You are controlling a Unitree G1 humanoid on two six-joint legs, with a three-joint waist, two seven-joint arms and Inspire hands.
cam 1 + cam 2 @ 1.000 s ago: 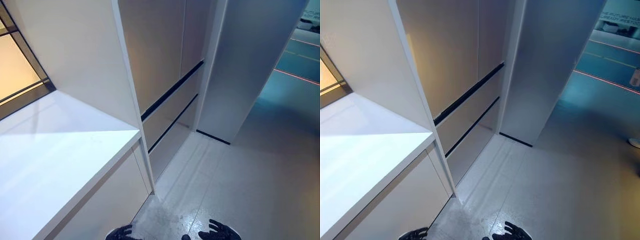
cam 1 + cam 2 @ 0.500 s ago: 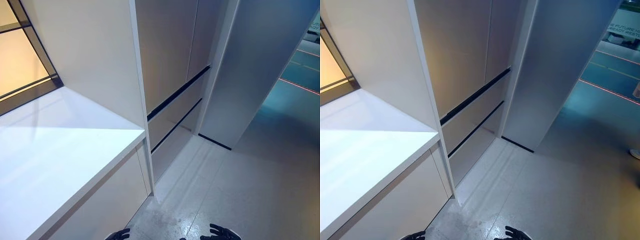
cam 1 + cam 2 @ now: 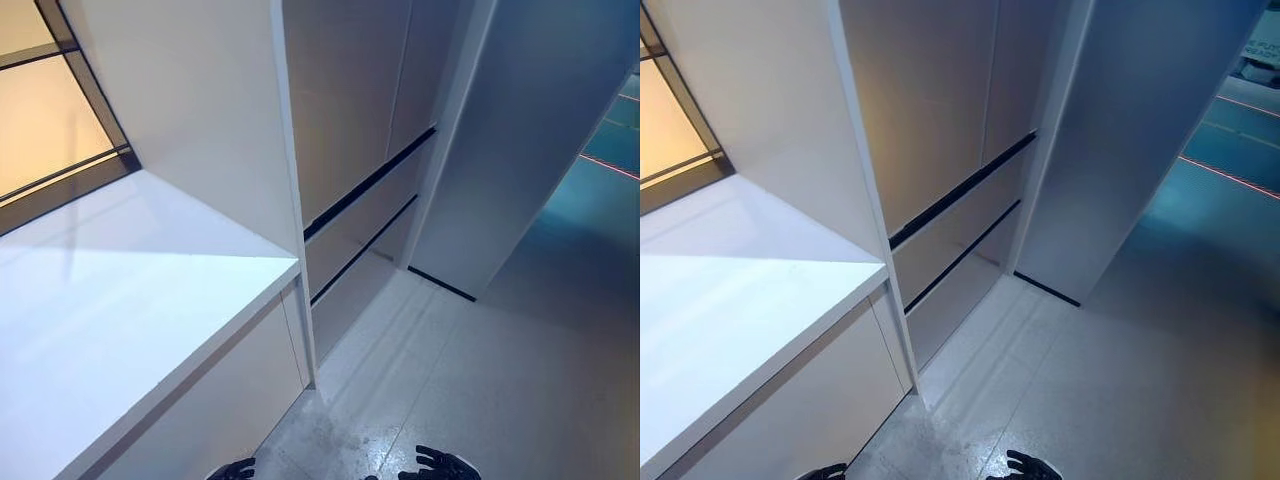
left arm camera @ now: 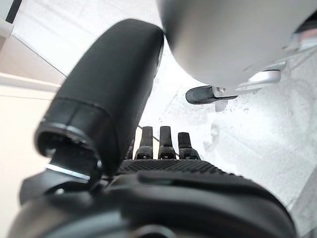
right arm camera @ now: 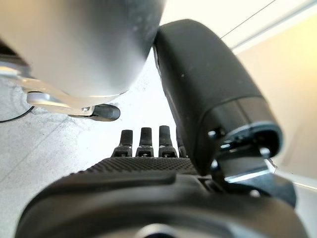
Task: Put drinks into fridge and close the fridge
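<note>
A tall grey fridge front (image 3: 350,110) stands ahead past the counter. Its doors are shut, with two dark horizontal gaps (image 3: 370,185) above lower drawer fronts. It also shows in the right eye view (image 3: 940,120). My left hand (image 4: 163,171) hangs at my side with straight fingers (image 4: 165,144) pointing at the floor, holding nothing. My right hand (image 5: 148,168) hangs the same way, with straight fingers (image 5: 146,141) and nothing in it. Both hands are well short of the fridge.
A white counter (image 3: 120,300) with cabinet fronts below runs along my left. A window (image 3: 40,110) lies behind it. A broad grey panel (image 3: 530,130) stands right of the fridge. Light tiled floor (image 3: 480,380) lies ahead, and teal floor with a red line (image 3: 610,160) at far right.
The whole picture has shifted as my head moved; the counter and fridge front now sit a little further right. Nothing in the scene has moved, and both hands hang as before.
</note>
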